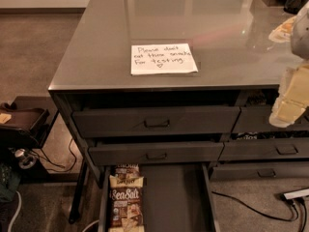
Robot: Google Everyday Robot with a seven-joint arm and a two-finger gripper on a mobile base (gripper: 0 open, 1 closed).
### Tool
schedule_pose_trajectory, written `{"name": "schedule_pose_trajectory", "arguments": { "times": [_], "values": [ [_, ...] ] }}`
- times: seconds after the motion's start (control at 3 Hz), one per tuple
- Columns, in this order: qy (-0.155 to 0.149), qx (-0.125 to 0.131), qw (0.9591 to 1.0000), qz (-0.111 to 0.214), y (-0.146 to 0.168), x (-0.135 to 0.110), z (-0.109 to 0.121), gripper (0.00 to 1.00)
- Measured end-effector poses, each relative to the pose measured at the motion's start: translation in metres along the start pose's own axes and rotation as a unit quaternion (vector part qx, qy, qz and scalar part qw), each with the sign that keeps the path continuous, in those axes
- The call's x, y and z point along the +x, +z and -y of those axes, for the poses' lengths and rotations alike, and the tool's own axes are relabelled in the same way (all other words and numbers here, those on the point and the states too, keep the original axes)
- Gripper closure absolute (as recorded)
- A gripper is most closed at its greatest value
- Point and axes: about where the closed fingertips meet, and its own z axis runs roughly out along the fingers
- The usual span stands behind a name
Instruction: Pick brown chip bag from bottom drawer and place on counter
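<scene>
Where the large glossy grey counter (96, 57) ends at its front edge, the long dark grey metal bottom drawer (176, 197) stands pulled out. Cream-coloured gripper (291, 98): at the front right corner; open. White paper note (163, 58), near the front edge: "Please don't eat these snacks, for testing". Dark brown chip bag (126, 209), lettered "SeaSalt": flat against the drawer's left wall.

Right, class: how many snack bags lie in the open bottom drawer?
2: the SeaSalt chip bag in front, another brown bag behind it; more may hide further back. The gripper hangs at right.
</scene>
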Motion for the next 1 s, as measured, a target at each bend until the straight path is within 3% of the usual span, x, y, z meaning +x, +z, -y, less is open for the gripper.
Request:
{"name": "schedule_pose_trajectory", "arguments": {
  "times": [0.67, 1.0],
  "values": [
    [0.009, 0.006, 0.9998, 0.017, 0.003, -0.003, -0.004, 0.00],
    [0.034, 0.006, 0.9968, 0.072, 0.019, -0.019, -0.036, 0.00]
  ]
}}
